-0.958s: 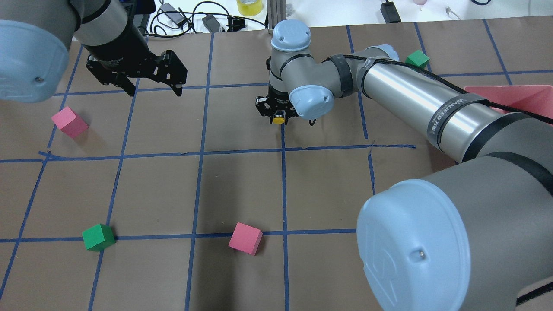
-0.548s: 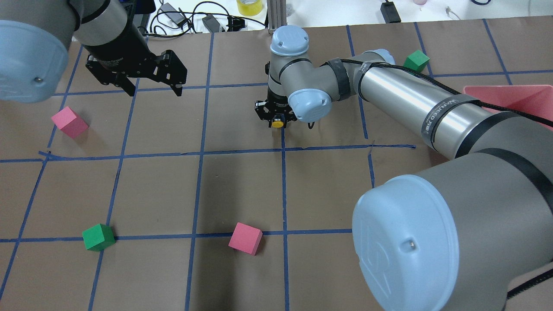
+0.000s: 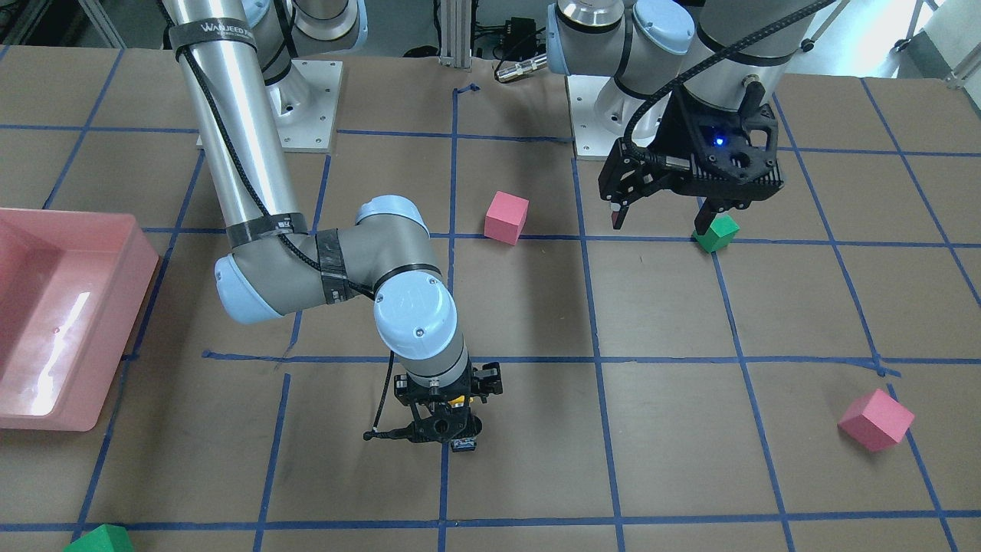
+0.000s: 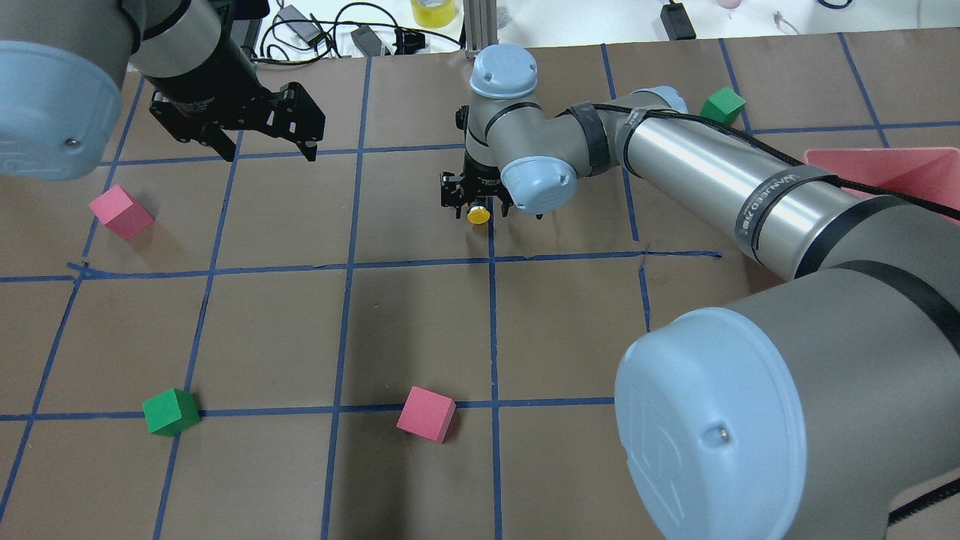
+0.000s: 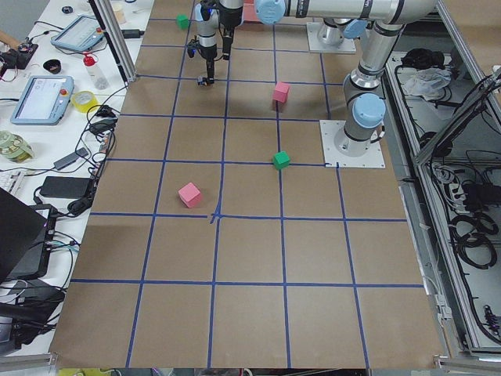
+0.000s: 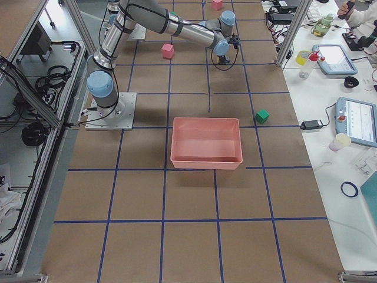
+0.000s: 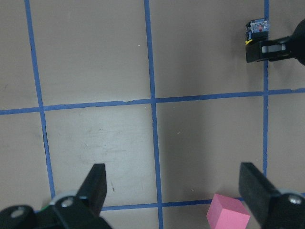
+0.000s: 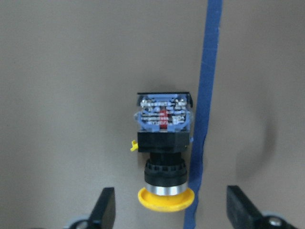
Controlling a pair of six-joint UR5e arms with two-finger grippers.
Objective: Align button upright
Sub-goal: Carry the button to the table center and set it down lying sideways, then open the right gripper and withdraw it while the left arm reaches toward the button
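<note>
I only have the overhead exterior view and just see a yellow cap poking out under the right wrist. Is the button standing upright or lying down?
Observer: Lying down. The right wrist view shows the button on its side, yellow cap nearest the right gripper, contact block farthest.
Operator: Is it clamped on the button?
Observer: No. It is open, fingers either side of the cap, apart from it.
Operator: And the tape?
Observer: The button's body lies parallel beside the blue tape line.

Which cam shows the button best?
Right wrist-mounted: the button close up, lying on its side, whole body visible. Overhead shows only its yellow cap; left wrist a tiny glimpse; front-facing mostly hides it; side views too small.
</note>
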